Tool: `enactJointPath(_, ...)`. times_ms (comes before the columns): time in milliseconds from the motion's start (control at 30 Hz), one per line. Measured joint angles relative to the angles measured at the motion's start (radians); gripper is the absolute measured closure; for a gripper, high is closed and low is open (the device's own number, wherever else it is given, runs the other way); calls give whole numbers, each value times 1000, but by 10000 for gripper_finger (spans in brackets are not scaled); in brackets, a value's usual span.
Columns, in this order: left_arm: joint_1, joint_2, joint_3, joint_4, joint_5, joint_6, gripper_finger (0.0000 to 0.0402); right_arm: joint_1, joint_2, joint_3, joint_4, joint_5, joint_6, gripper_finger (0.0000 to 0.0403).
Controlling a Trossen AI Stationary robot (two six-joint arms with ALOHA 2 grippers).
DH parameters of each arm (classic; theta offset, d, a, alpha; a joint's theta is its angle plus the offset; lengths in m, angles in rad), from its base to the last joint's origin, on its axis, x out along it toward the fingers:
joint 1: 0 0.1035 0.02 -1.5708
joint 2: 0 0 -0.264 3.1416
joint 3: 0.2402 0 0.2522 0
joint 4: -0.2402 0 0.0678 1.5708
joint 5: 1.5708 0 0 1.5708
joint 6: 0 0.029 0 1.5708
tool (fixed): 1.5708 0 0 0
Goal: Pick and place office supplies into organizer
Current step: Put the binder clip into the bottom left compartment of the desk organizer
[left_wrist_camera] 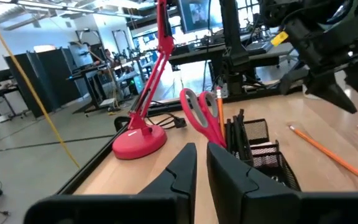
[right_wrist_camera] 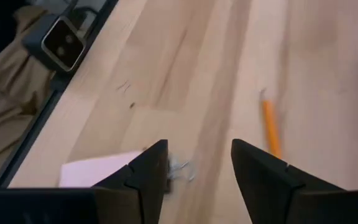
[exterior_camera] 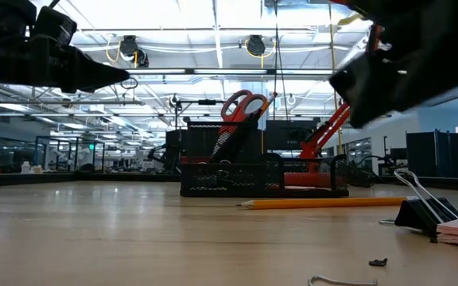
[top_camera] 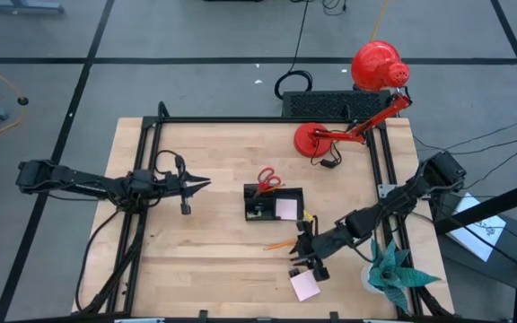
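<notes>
The black organizer stands mid-table. Red-handled scissors and dark pens stand upright in it, and a pink pad lies in one compartment. An orange pencil lies on the table on the organizer's near side. A second pink sticky pad, a black binder clip and a wire paper clip lie nearer the front edge. My right gripper hangs open over the wood between that pad and the pencil, slanting down, with nothing between its fingers. My left gripper hovers to the organizer's left, pointing level at it, fingers nearly together and empty.
A red desk lamp stands at the back right, with a black ribbed box behind it. A teal paper plant sits at the front right, beside my right arm. Black frame rails run along the table's edges. Bare wood lies front left.
</notes>
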Motion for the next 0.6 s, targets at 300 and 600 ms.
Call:
enactJointPath(300, 0, 0, 0, -6, 11, 9, 355, 28, 15, -96, 157, -2, 37, 225)
enactJointPath(600, 0, 0, 0, -13, 11, 17, 355, 15, 71, -111, 251, -54, 53, 228)
